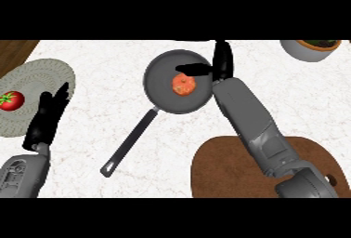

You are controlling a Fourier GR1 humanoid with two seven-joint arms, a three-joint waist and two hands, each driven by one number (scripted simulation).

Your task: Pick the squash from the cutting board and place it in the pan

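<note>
The orange-red squash [183,85] lies inside the dark grey pan [165,97], right of its middle. The pan's long handle [128,145] runs down to the left. My right hand [222,60] hovers at the pan's right rim, its fingers [195,69] stretched left just above the squash and not curled round it. The brown round cutting board [223,169] sits at the lower right, partly covered by my right forearm, with nothing showing on it. My left hand [47,118] rests open at the left, fingers straight, over the edge of a plate.
A pale grey plate [41,79] at the left holds a red tomato [10,100]. A grey bowl [312,50] with dark contents stands at the top right. A wooden surface [14,51] shows at the top left corner.
</note>
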